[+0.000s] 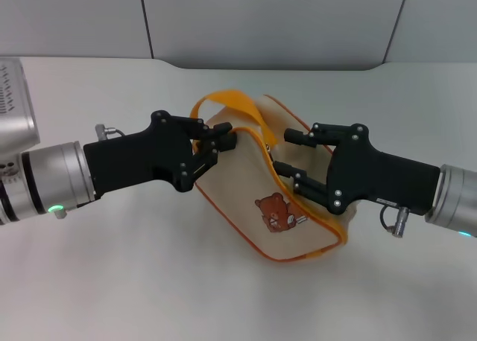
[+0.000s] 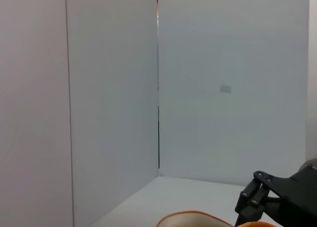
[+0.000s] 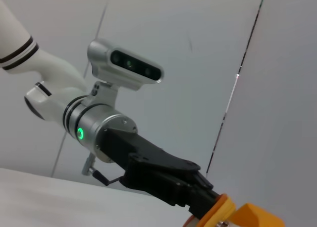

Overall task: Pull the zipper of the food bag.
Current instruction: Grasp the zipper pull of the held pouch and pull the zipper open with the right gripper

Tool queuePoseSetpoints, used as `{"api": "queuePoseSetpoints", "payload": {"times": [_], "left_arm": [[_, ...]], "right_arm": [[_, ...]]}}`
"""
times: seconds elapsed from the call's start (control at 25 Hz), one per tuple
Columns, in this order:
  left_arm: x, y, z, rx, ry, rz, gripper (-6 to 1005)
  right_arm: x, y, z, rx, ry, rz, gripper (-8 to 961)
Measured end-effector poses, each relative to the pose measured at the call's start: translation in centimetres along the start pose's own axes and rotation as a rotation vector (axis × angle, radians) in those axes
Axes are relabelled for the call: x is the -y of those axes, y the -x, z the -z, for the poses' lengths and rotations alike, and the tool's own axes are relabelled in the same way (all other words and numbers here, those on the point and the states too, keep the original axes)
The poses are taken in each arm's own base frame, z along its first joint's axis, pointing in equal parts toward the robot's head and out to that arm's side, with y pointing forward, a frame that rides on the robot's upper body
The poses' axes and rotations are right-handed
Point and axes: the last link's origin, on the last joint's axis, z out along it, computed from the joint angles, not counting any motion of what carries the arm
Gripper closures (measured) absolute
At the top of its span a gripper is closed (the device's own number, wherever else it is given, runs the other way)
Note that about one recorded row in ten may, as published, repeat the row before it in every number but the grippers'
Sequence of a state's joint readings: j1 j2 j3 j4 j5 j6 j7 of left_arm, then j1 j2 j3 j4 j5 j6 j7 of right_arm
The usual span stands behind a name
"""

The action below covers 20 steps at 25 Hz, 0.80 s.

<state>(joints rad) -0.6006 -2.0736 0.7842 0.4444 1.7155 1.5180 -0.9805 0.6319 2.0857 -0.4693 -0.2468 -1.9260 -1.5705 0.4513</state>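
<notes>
At frame centre, the left gripper [image 1: 220, 142] pinches the bag [image 1: 298, 214] by its zipper [image 1: 266, 161] end; the right gripper [image 1: 289, 153], fingers spread, should close squarely on the pull, hidden here.

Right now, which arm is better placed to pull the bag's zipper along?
Probably the right. The left pincer is closed at the bag's orange zipper edge near the handle, while the right pincer is open by the zipper.
</notes>
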Motion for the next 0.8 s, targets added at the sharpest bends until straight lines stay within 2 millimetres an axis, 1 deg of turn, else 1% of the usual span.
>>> {"api": "queuePoseSetpoints", "payload": {"times": [0.16,0.4,0.6,0.8], "left_arm": [[0.1,-0.3,-0.3,-0.002,0.009,-0.004,913],[0.0,-0.5,-0.6,-0.007,0.024,0.001,918],[-0.1,-0.5,-0.6,-0.012,0.027,0.008,921],[-0.1,-0.5,-0.6,-0.015,0.028,0.01,924]], "right_arm": [[0.3,-0.2,-0.4,-0.019,-0.002,0.008,520],[0.0,-0.3,-1.1,-0.022,0.001,0.037,544],[-0.2,-0.3,-1.3,-0.013,-0.005,0.048,717],[-0.3,-0.2,-1.5,-0.011,0.007,0.051,766]]}}
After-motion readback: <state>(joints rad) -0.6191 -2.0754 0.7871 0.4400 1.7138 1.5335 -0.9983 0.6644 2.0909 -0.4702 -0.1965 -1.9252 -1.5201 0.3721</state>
